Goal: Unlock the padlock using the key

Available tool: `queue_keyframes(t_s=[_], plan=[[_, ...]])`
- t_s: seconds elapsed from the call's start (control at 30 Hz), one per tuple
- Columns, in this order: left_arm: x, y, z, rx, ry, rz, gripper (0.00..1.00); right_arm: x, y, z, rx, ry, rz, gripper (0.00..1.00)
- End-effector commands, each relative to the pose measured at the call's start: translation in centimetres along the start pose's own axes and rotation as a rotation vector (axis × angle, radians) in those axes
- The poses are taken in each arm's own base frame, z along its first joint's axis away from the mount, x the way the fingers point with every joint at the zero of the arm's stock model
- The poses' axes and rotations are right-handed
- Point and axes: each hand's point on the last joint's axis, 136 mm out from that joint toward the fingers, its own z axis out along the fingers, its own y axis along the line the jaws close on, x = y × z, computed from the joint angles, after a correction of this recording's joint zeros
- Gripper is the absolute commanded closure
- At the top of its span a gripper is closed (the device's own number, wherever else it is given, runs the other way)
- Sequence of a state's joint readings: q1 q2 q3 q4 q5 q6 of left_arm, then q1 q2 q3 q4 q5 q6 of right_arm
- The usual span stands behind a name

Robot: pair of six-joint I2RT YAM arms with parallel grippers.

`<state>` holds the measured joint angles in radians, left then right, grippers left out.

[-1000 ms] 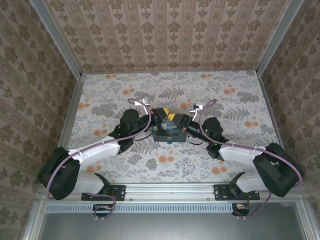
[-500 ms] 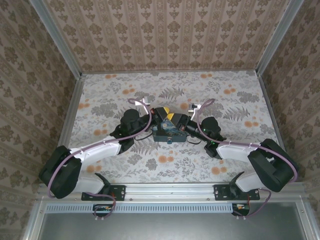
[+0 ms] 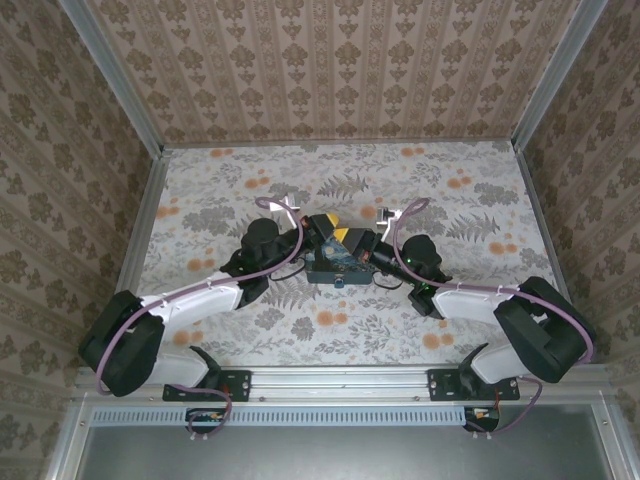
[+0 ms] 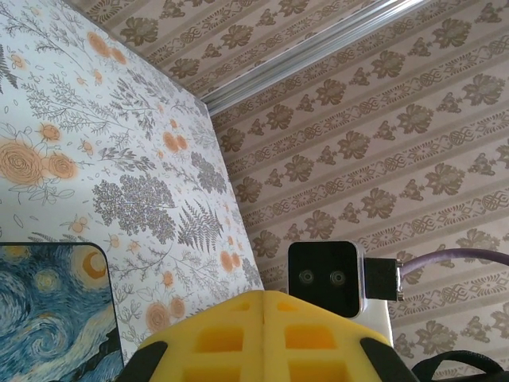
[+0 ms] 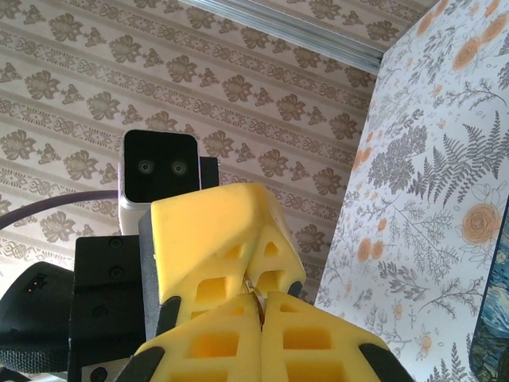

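Both arms reach inward, left pincer (image 4: 265, 301) and right pincer (image 5: 261, 307) closed, tip to tip.

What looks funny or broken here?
Nothing stands out. The tin lies flat on the table, nothing spilled or broken; the left end effector and right end effector meet above it, both shut.

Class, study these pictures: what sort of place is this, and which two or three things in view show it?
Probably a purpose-built robot test booth, not a home: wallpapered panels held in a metal frame, a floral-covered table, and a left arm and right arm bolted to a rail at its near edge.
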<state>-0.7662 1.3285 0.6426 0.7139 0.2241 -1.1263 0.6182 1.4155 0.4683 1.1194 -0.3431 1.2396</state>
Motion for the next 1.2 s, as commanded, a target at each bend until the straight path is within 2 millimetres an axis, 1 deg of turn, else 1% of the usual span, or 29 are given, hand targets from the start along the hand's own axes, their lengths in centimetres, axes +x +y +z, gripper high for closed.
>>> queue_keyframes(t_s=[0.0, 0.07, 0.37, 0.7, 0.73, 0.8, 0.83, 0.87, 0.97, 1.07, 1.17], plan=[[-0.1, -0.2, -0.1, 0.019, -0.019, -0.002, 1.00, -0.5, 1.3, -0.2, -0.042, -0.030, -0.017, 0.98], [0.0, -0.1, -0.2, 0.016, -0.020, -0.003, 1.00, -0.5, 1.2, -0.3, -0.038, -0.036, -0.016, 1.00], [0.1, 0.6, -0.9, 0.002, -0.038, -0.018, 1.00, -1.2, 0.5, -0.4, -0.010, -0.074, -0.007, 1.00], [0.3, 0.9, -1.3, -0.013, -0.050, -0.021, 1.00, -1.4, -0.1, -0.5, 0.015, -0.089, 0.000, 1.00], [0.3, 1.0, -1.3, -0.018, -0.051, -0.022, 0.95, -1.5, 0.4, -0.8, 0.005, -0.096, -0.006, 1.00], [0.2, 1.4, -1.6, -0.041, -0.060, -0.030, 0.73, -1.5, 0.1, -1.1, 0.024, -0.098, -0.011, 1.00], [0.1, 1.8, -1.8, -0.059, -0.063, -0.031, 0.57, -1.4, -0.3, -1.2, 0.042, -0.099, -0.013, 1.00], [0.1, 1.9, -2.0, -0.077, -0.066, -0.033, 0.43, -1.3, -0.7, -1.5, 0.060, -0.101, -0.017, 1.00], [-0.4, 2.4, -2.8, -0.153, -0.081, -0.041, 0.19, -1.0, -2.3, -2.2, 0.133, -0.095, -0.016, 1.00], [-1.2, 2.9, -3.9, -0.260, -0.093, -0.030, 0.06, -0.3, -4.0, -3.0, 0.207, -0.076, -0.014, 1.00], [-1.8, 2.6, -4.9, -0.340, -0.101, -0.032, 0.03, 0.3, -5.4, -4.0, 0.263, -0.069, -0.010, 1.00]])
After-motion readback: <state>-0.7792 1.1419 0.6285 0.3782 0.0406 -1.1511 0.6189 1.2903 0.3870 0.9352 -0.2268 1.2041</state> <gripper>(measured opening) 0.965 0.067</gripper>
